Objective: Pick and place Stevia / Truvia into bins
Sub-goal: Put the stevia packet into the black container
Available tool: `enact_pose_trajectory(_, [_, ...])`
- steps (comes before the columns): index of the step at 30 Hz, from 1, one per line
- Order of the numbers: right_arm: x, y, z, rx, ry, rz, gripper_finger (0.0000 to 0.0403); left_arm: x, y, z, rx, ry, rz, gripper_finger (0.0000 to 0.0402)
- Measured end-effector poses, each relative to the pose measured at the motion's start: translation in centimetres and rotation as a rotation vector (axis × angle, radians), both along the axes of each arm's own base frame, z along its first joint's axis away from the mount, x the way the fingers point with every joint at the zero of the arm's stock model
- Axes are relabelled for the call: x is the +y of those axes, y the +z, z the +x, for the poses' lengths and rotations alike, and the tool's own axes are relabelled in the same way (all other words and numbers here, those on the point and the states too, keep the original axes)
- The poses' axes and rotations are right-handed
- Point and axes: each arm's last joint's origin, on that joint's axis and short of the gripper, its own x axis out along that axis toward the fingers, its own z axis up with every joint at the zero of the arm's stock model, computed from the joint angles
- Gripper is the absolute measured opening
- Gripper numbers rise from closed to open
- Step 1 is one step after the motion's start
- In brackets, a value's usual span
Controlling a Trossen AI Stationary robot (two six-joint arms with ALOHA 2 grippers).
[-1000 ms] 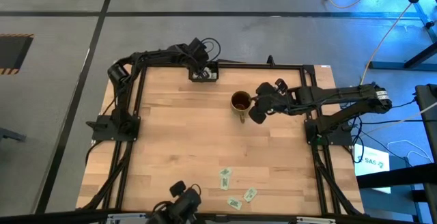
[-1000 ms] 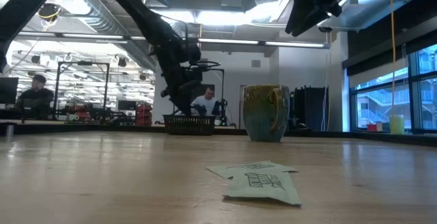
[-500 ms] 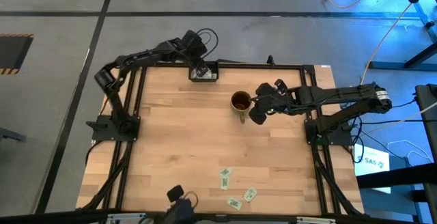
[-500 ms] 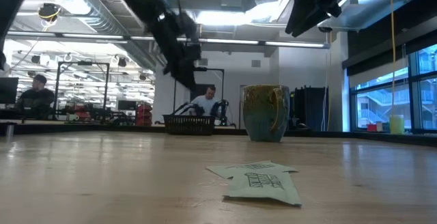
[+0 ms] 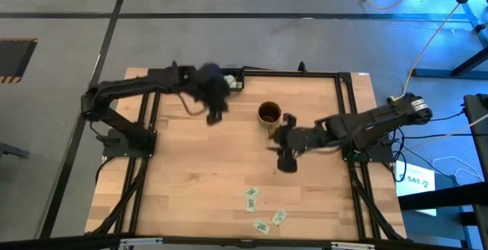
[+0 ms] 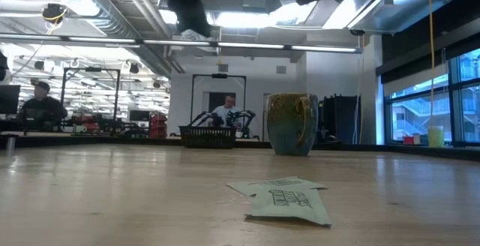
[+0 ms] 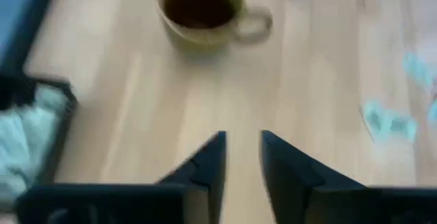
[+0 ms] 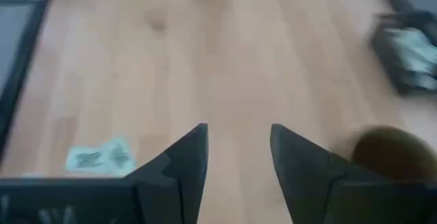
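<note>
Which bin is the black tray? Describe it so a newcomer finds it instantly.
Start at the wooden table and follow its far edge to the corner region by the left gripper. The black tray sits there: low, rectangular, holding white sachets, unlike the round green mug standing nearby.

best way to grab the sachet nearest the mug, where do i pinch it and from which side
Judging by its pose, come straight down from above. That sachet lies flat on the table, touching another sachet, its long side lying crosswise to the mug. Pinch across its narrow width near the middle; the open right gripper is nearer.
</note>
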Motion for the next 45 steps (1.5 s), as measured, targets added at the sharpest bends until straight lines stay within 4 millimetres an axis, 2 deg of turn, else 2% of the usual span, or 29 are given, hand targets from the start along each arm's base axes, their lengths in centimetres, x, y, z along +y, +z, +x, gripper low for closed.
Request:
enact_pose_trajectory(2, [1.2,-0.8,0.5,0.017,0.051,-0.015,0.0162,-2.6,-0.6,0.1,0.082,-0.035,-0.004,0.0080])
enact_pose_trajectory(4, [2.4,-1.8,1.0,0.039,0.096,-0.013,0.0162,-5.1,-1.7,0.6,0.094,-0.102,-0.012,0.0077])
enact_pose_trajectory(9, [5.0,-4.9,2.4,0.125,0.189,-0.001,0.0162,-11.2,-5.1,1.8,-0.062,-0.255,-0.096,0.0068])
enact_pose_trajectory(12, [6.3,-6.9,3.5,0.143,0.228,-0.022,0.0162,-13.6,-7.2,1.8,-0.166,-0.244,-0.115,0.0061])
enact_pose_trajectory(16, [7.6,-9.6,4.7,0.178,0.286,-0.032,0.0162,-15.7,-9.9,1.3,-0.293,-0.171,-0.150,0.0054])
enact_pose_trajectory(21, [8.6,-12.5,5.8,0.230,0.346,0.004,0.0162,-17.1,-12.1,0.2,-0.435,-0.069,-0.174,0.0046])
enact_pose_trajectory(25, [9.1,-14.5,6.5,0.240,0.376,-0.022,0.0159,-17.5,-13.0,-0.5,-0.456,0.015,-0.157,0.0042])
enact_pose_trajectory(29, [9.6,-16.1,7.1,0.238,0.416,0.010,0.0132,-17.7,-13.3,-0.7,-0.462,0.074,-0.148,0.0043])
enact_pose_trajectory(37, [9.8,-17.5,7.5,0.248,0.458,-0.039,0.0071,-17.7,-13.1,-0.7,-0.480,0.089,-0.146,0.0040])
enact_pose_trajectory(45, [9.7,-18.8,7.6,0.282,0.488,-0.079,0.0051,-17.7,-13.1,-0.7,-0.482,0.086,-0.139,0.0038])
